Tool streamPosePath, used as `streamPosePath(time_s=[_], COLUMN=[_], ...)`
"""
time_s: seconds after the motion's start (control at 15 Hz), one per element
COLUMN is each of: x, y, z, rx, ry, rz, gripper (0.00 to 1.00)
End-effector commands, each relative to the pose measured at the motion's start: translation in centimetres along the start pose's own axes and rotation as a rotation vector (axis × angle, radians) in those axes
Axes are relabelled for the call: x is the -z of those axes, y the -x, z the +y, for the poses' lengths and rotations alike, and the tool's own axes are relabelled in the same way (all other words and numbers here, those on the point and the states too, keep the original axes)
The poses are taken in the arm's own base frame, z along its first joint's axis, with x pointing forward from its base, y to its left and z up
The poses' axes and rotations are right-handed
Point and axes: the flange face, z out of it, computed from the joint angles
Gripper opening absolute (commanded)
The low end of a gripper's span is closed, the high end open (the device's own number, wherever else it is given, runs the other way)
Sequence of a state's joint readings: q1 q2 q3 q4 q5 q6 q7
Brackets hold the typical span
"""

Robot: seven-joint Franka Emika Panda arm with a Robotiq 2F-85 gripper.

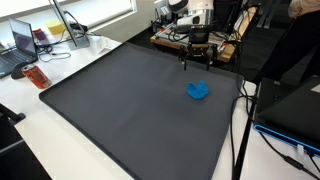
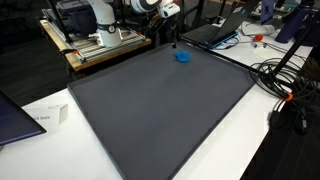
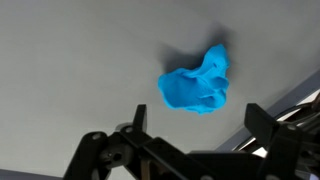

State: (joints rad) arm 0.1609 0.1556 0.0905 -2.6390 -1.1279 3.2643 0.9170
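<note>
A crumpled blue cloth (image 3: 197,83) lies on the dark grey mat (image 1: 120,100). In both exterior views it sits near the mat's far edge (image 1: 199,91) (image 2: 182,56). My gripper (image 3: 198,128) hangs above the mat, open, with its two black fingers (image 3: 137,122) spread wide and nothing between them. In the wrist view the cloth lies just beyond the fingertips, apart from them. In an exterior view the gripper (image 1: 198,58) hovers above and a little behind the cloth, at the mat's back edge.
A wooden bench (image 2: 95,45) with equipment stands behind the mat. Laptops (image 1: 22,42) and an orange object (image 1: 37,77) sit on the white table beside the mat. Cables (image 2: 285,85) trail along one side, and a small white box (image 2: 60,113) rests near the mat's corner.
</note>
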Motion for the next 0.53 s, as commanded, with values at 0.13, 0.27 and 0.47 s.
streamPosePath(time_s=[0.13, 0.27, 0.47], x=[-2.32, -2.41, -2.59], y=[1.87, 1.86, 2.01], z=[0.36, -0.03, 0.03], rx=[-0.024, -0.046, -0.033], ry=[-0.105, -0.112, -0.104], rz=[-0.032, -0.041, -0.049], gripper=[1.0, 1.0, 1.0])
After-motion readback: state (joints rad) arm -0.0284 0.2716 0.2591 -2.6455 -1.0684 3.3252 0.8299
